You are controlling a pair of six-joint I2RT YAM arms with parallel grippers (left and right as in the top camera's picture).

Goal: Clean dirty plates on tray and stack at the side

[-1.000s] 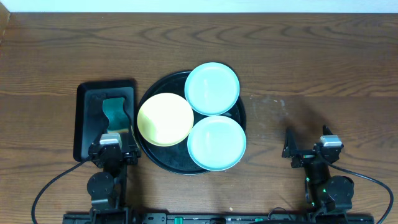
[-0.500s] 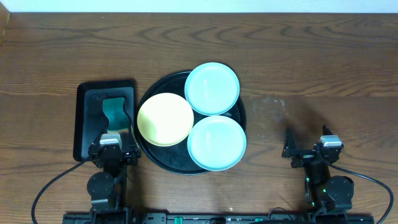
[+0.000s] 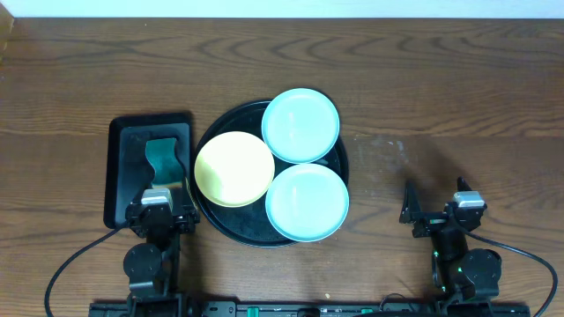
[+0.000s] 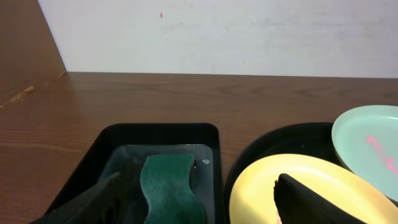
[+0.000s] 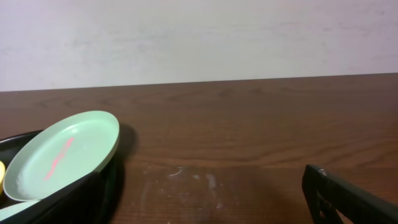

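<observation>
The round black tray (image 3: 214,124) sits mid-table and holds three plates. A pale yellow plate (image 3: 233,168) lies at its left, one mint-blue plate (image 3: 300,124) at the back and another mint-blue plate (image 3: 307,202) at the front. The back plate carries a pink streak in the left wrist view (image 4: 367,140) and the right wrist view (image 5: 68,152). My left gripper (image 3: 160,197) is open and empty near the table's front edge; in its wrist view (image 4: 199,208) it faces the sponge and the yellow plate (image 4: 261,183). My right gripper (image 3: 436,210) is open and empty, right of the tray (image 5: 205,208).
A smaller black rectangular tray (image 3: 123,167) stands left of the round tray and holds a teal sponge (image 3: 162,158), also seen in the left wrist view (image 4: 168,186). Faint pale smears (image 3: 383,145) mark the wood right of the round tray.
</observation>
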